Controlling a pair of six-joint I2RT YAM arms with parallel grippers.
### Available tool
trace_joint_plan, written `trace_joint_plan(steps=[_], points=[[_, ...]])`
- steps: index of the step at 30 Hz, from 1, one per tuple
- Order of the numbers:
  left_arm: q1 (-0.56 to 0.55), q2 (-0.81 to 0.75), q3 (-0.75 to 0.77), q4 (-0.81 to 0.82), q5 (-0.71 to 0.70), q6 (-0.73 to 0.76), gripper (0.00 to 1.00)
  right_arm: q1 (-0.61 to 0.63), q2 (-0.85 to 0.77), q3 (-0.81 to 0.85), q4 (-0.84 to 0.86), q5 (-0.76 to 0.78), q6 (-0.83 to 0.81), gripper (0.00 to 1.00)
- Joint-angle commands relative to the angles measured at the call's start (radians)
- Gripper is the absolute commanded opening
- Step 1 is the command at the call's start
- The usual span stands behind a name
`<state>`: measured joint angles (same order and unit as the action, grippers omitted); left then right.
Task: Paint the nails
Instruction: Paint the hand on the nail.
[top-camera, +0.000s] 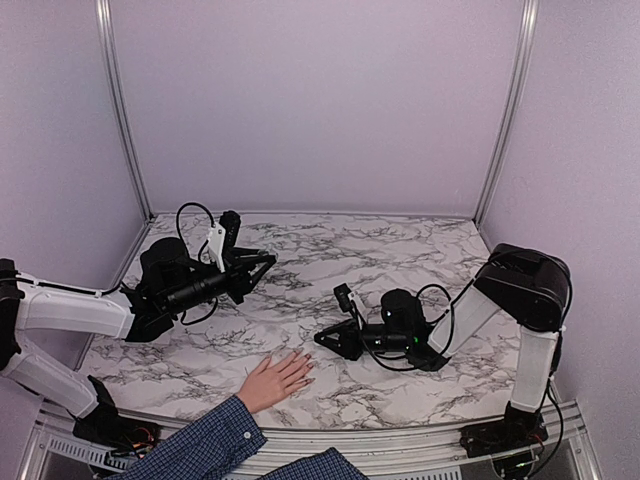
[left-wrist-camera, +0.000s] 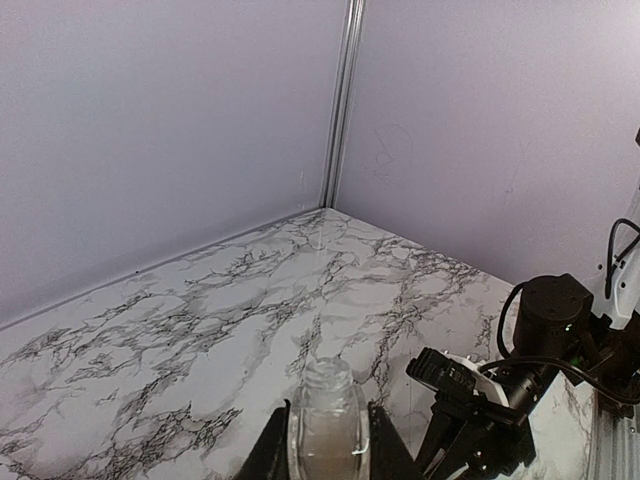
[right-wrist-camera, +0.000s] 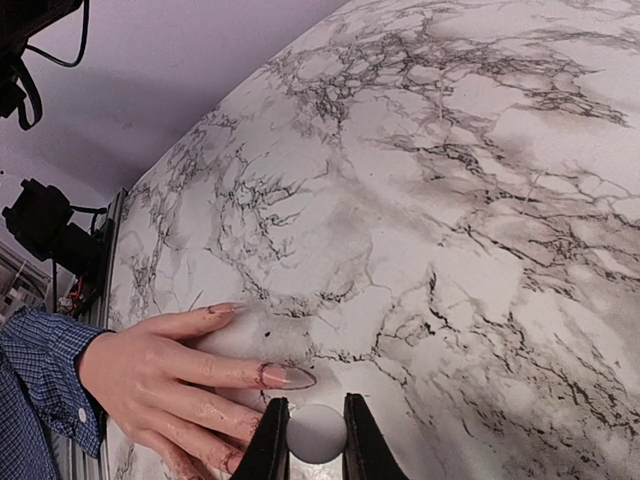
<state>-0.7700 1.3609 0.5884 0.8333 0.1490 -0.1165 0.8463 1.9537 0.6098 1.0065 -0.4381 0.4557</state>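
A light-skinned hand (top-camera: 275, 380) with a blue plaid sleeve (top-camera: 215, 440) lies flat near the table's front edge. In the right wrist view its long pale nails (right-wrist-camera: 290, 377) point right, and one more nail (right-wrist-camera: 222, 308) shows on the upper finger. My right gripper (right-wrist-camera: 316, 435) is shut on a round white brush cap (right-wrist-camera: 316, 430), just right of the fingertips; the brush is hidden. In the top view it (top-camera: 325, 338) sits low beside the hand. My left gripper (left-wrist-camera: 328, 445) is shut on a clear glass polish bottle (left-wrist-camera: 328, 415), open neck up, held above the table at the left (top-camera: 262, 265).
The marble table (top-camera: 400, 250) is walled by lilac panels at the back and sides. The right arm's wrist and cables (left-wrist-camera: 560, 330) show in the left wrist view. The left arm's base (right-wrist-camera: 45, 225) shows at the far left of the right wrist view.
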Motion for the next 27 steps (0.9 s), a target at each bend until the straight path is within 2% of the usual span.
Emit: trace_joint_plan(steps=[1, 21, 27], points=[[0.006, 0.003, 0.022, 0.041, 0.009, -0.004, 0.0, -0.009, -0.032, -0.007, -0.014, 0.013, -0.014, 0.0], [0.006, -0.005, 0.021, 0.04, 0.009, -0.005, 0.0, -0.017, -0.1, -0.039, -0.013, 0.018, -0.027, 0.0], [0.008, -0.004, 0.02, 0.04, 0.011, -0.006, 0.0, -0.019, -0.085, -0.032, 0.017, -0.028, -0.017, 0.0]])
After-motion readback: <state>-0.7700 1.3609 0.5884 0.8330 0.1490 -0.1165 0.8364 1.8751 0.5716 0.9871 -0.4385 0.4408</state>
